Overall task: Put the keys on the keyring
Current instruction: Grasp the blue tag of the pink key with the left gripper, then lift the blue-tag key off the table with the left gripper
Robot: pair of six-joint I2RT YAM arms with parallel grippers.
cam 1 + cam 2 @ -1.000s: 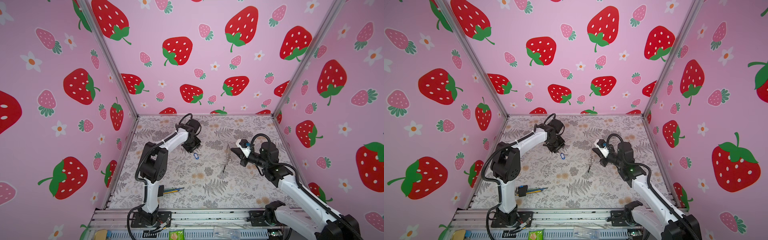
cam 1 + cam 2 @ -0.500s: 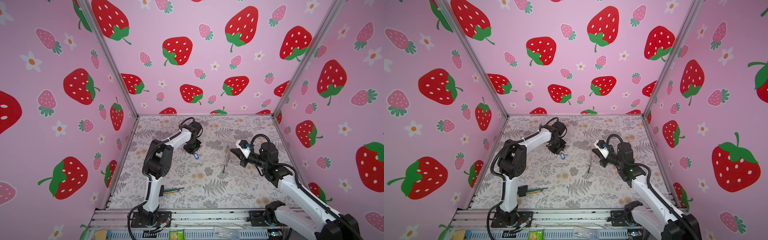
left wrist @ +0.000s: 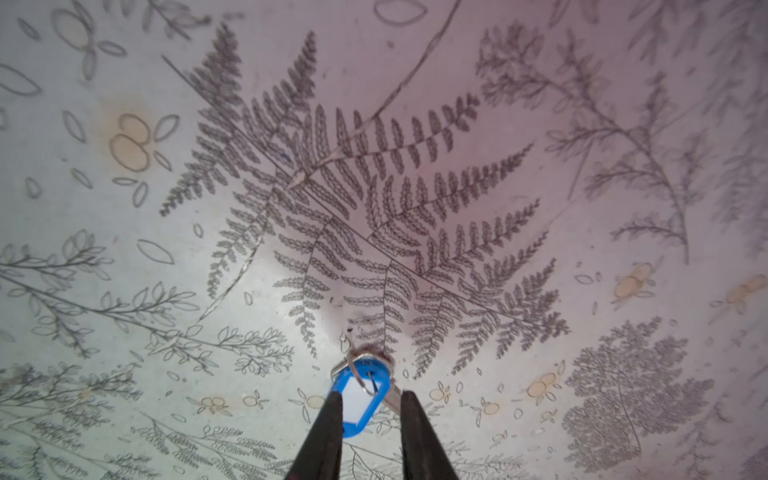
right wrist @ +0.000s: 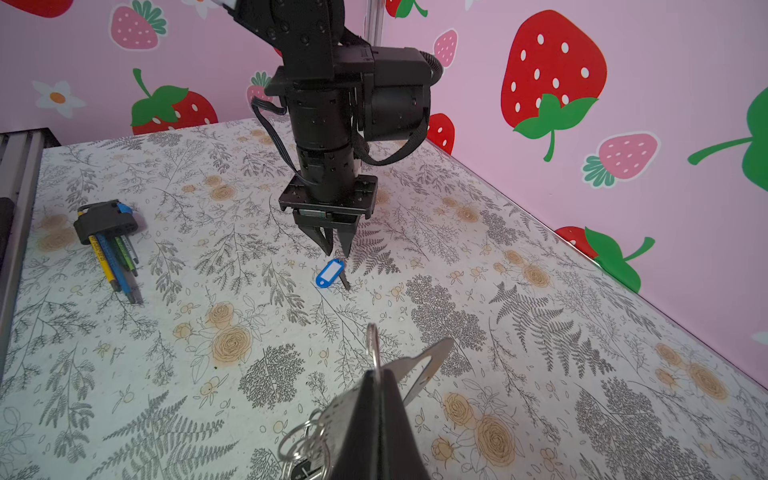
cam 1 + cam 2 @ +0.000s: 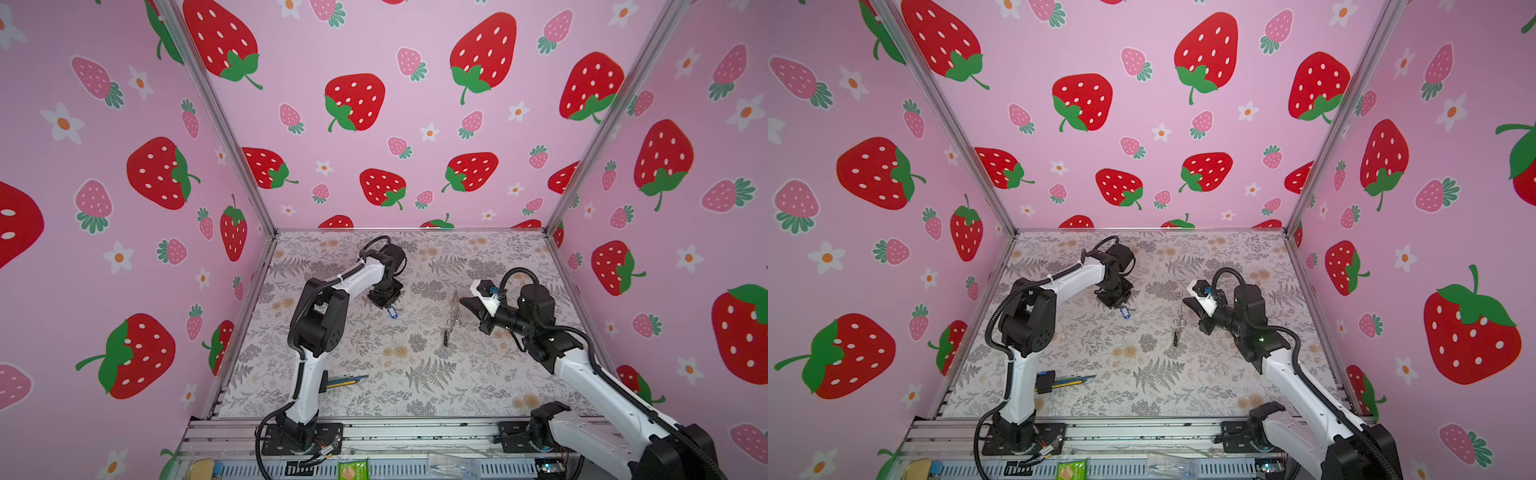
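The left gripper (image 3: 371, 397), jaws partly spread over the small silvery key with blue plastic tag (image 4: 329, 273) lying just under and between them, should descend centred before closing, while the right gripper (image 4: 380, 376), jaws pressed together, pinches the flat silvery metal keyring (image 4: 424, 365).

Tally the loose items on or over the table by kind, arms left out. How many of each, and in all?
keyring: 1
keys: 2, the blue-tag key lying flat and the black-tag key hanging from the keyring
hex-key set: 1
total: 4
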